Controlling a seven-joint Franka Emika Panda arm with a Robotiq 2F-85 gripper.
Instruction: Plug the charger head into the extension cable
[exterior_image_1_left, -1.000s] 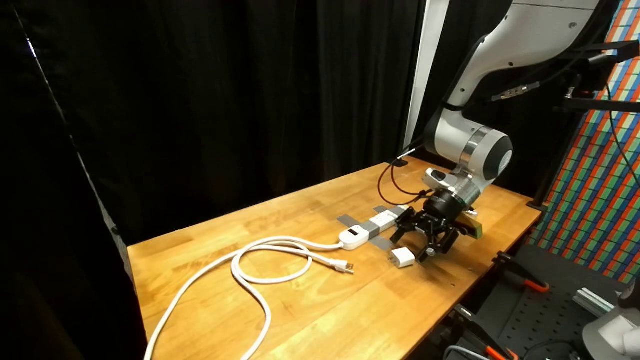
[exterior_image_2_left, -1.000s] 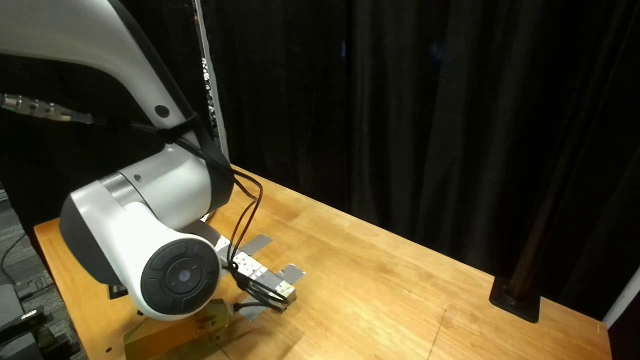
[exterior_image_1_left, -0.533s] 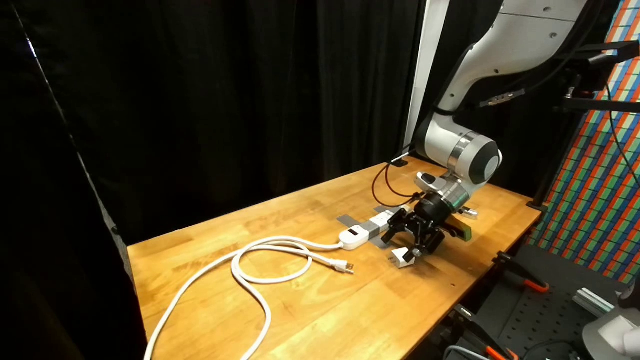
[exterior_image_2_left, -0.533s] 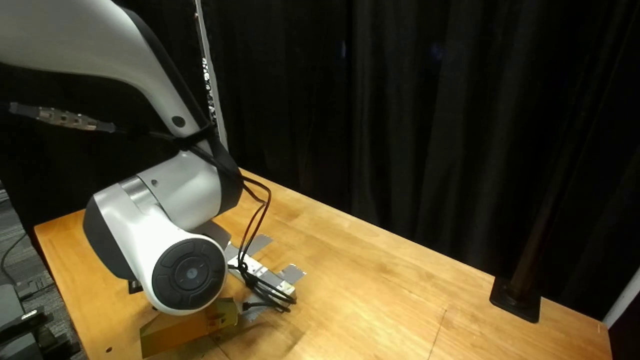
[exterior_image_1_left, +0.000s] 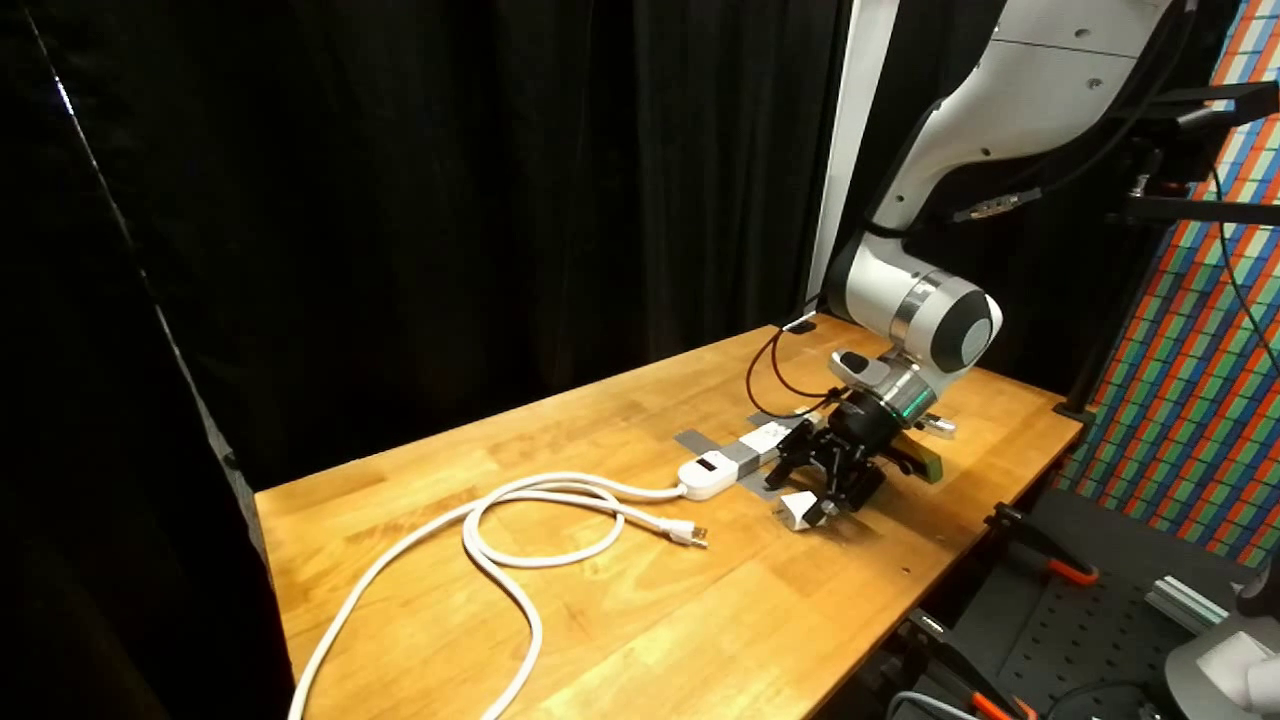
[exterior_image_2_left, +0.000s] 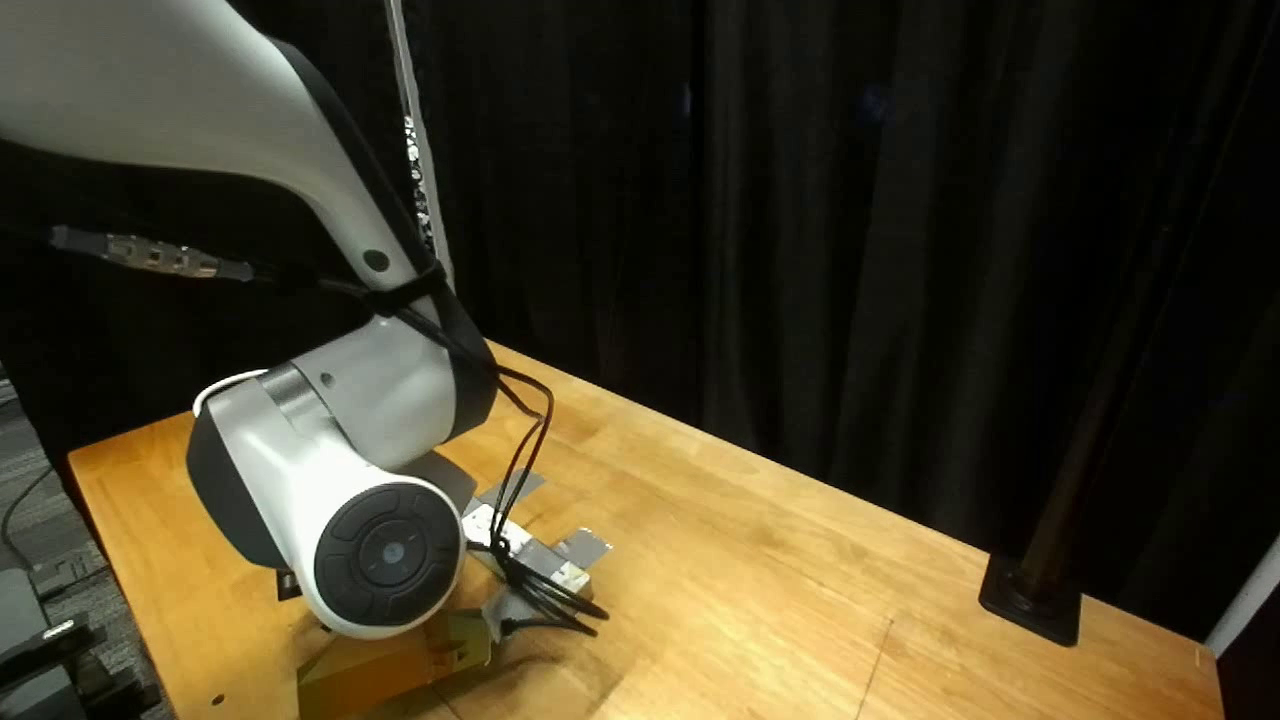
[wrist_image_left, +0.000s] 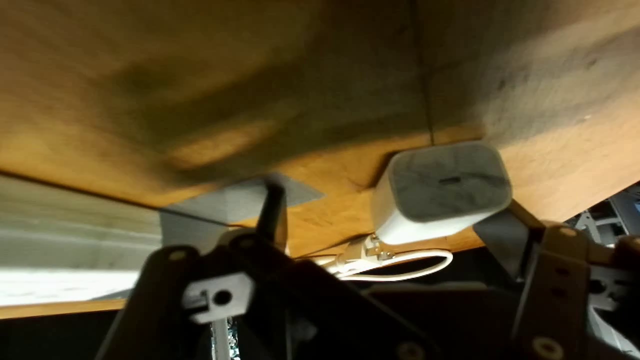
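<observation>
The charger head, a small white block, lies on the table by the extension cable. In the wrist view the charger head shows its dark slot face toward me. My gripper is low over the table with its jaws apart and the charger head between them. The right finger is right at the block's side; the other finger stands well clear of it. The extension cable, a white strip, is taped down just behind. In an exterior view the arm hides the charger head, and part of the extension cable shows.
Grey tape crosses the strip. Its white cord loops over the table, ending in a loose plug. Clamps with orange handles grip the table edge. A yellow-green piece sits beneath the wrist.
My arm has come down and leftward in the exterior view with the loose cord, bringing the fingers around the charger head. The charger head has shifted slightly and turned a little.
</observation>
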